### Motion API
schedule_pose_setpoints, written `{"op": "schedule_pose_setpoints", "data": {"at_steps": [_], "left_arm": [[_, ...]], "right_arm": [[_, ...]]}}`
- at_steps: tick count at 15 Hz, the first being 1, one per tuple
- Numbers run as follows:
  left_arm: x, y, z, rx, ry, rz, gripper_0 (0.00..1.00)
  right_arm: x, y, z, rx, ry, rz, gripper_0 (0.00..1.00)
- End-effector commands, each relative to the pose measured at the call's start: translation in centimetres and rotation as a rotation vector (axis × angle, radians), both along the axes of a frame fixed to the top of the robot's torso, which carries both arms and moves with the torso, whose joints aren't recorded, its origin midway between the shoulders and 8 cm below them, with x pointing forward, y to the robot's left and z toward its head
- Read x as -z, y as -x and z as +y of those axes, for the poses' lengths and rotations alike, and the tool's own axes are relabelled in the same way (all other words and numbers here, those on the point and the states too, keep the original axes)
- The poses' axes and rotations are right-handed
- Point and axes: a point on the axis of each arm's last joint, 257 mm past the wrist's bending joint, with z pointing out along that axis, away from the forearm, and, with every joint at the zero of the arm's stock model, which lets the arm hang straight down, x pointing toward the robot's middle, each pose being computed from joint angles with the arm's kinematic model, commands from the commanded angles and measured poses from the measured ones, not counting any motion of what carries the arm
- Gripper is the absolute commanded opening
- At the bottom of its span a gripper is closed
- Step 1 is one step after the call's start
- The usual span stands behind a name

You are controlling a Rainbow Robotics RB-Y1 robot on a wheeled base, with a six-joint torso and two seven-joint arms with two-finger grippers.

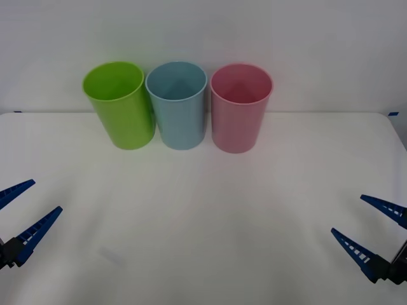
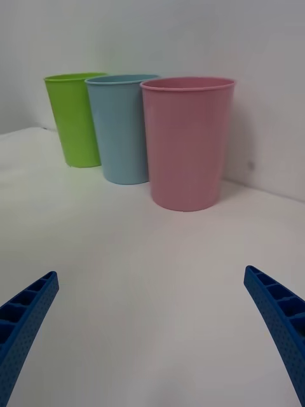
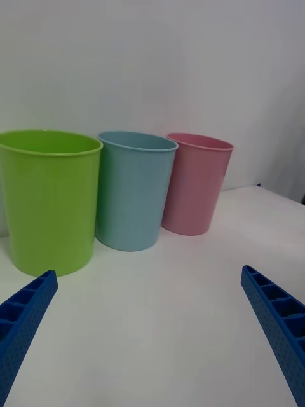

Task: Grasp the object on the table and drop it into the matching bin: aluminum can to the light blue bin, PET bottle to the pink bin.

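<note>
The light blue bin (image 1: 177,107) stands upright at the back of the white table (image 1: 203,216), with the pink bin (image 1: 240,119) touching its right side. Both look empty from above. The aluminum can and the PET bottle are out of view. My left gripper (image 1: 46,196) hovers open at the table's front left, with nothing between its fingers. My right gripper (image 1: 348,214) is open at the front right, also holding nothing. The right wrist view looks between the right gripper (image 2: 151,272) fingers toward the pink bin (image 2: 187,143). The left gripper (image 3: 149,270) faces the light blue bin (image 3: 135,189).
A lime green bin (image 1: 121,107) stands left of the light blue one, the three in a tight row before a white wall. Bare table surface stretches between the bins and both grippers.
</note>
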Motion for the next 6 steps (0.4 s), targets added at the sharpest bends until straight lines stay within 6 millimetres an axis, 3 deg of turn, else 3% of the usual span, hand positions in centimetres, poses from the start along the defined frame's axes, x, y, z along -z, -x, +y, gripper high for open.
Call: {"op": "schedule_pose_setpoints", "data": {"at_steps": [1, 6], "left_arm": [[0.00, 0.00, 0.00, 0.000, 0.000, 0.000, 1.00], [0.00, 0.00, 0.00, 0.000, 0.000, 0.000, 1.00]], "right_arm": [[0.39, 0.39, -0.14, 0.003, 0.001, 0.010, 1.00], [0.70, 0.84, -0.09, 0.000, 0.003, 0.015, 1.00]]}}
